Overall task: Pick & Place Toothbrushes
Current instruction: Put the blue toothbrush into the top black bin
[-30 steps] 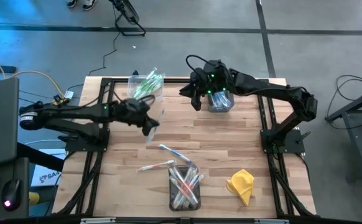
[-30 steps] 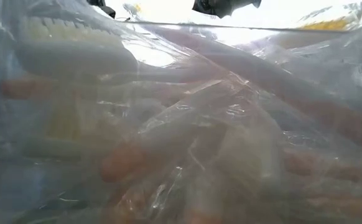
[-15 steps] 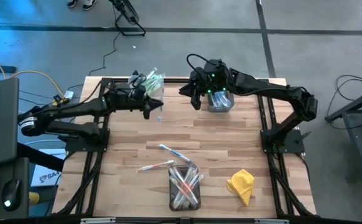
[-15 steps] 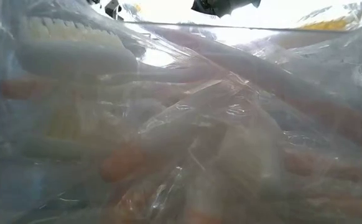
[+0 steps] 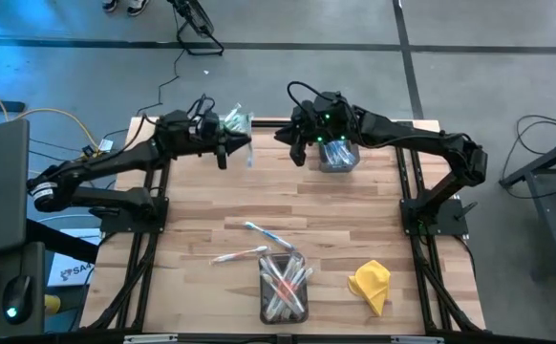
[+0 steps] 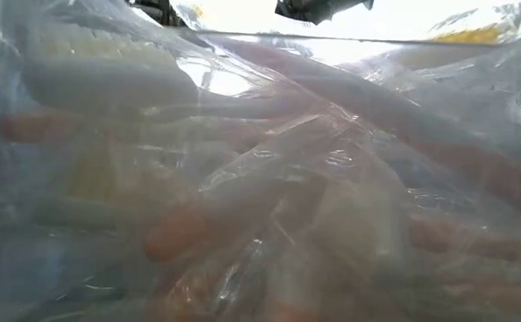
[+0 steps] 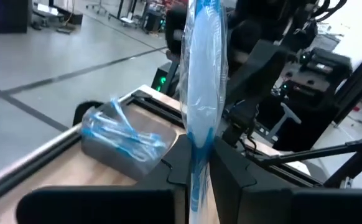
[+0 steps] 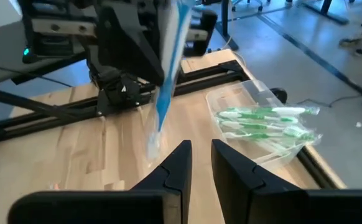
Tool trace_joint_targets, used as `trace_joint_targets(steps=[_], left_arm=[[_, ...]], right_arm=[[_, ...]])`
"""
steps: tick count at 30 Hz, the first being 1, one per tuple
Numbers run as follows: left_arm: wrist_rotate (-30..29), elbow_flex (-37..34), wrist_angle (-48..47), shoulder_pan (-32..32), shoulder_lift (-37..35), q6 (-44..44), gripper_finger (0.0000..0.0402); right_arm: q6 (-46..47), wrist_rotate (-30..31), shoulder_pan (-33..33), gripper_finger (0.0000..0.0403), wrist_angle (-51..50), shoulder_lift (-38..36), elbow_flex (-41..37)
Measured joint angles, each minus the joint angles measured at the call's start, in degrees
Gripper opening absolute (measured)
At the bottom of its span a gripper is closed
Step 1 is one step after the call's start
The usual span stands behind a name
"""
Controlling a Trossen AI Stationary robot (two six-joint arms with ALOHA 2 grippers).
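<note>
My left gripper (image 5: 228,149) is over the table's far left part and shut on a blue toothbrush in a clear wrapper (image 7: 201,87), seen from the right wrist as a slanting blue stick (image 8: 167,81). Beside it is the bin of green toothbrushes (image 5: 230,124) (image 8: 265,124). My right gripper (image 8: 201,155) hovers at the bin of blue toothbrushes (image 5: 338,153) (image 7: 122,140) with its fingers close together and nothing between them. Two loose toothbrushes (image 5: 264,232) (image 5: 242,254) lie flat on the table. The near bin of pink-red toothbrushes (image 5: 284,284) fills the low view (image 6: 260,179). My left gripper pinches the wrapped blue toothbrush between its two fingers near its middle. The stick hangs across the fingers at their tips. It is lifted clear, and its lower end (image 8: 153,146) slants down above the wood.
A yellow cloth (image 5: 371,284) lies at the near right. Black frame rails (image 5: 163,191) (image 5: 407,191) run along both sides of the wooden table. Bare wood lies between the far bins and the loose toothbrushes (image 5: 307,201).
My left gripper has carried the wrapped blue toothbrush from the table's left middle toward the far edge, to beside the green bin, and has stayed shut on it. The right arm has kept still.
</note>
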Motion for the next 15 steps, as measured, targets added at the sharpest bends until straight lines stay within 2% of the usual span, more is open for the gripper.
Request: trace_joint_targets(steps=[8, 15], left_arm=[[-1.39, 5.12, -3.43, 0.00, 0.00, 1.53, 0.0029], [-1.38, 7.71, -3.61, -0.02, 0.00, 1.82, 0.0029]], right_arm=[[6.12, -1.30, 0.00, 0.0054, 0.00, 0.00, 0.00], [5.87, -1.31, 0.76, 0.0054, 0.26, 0.00, 0.00]])
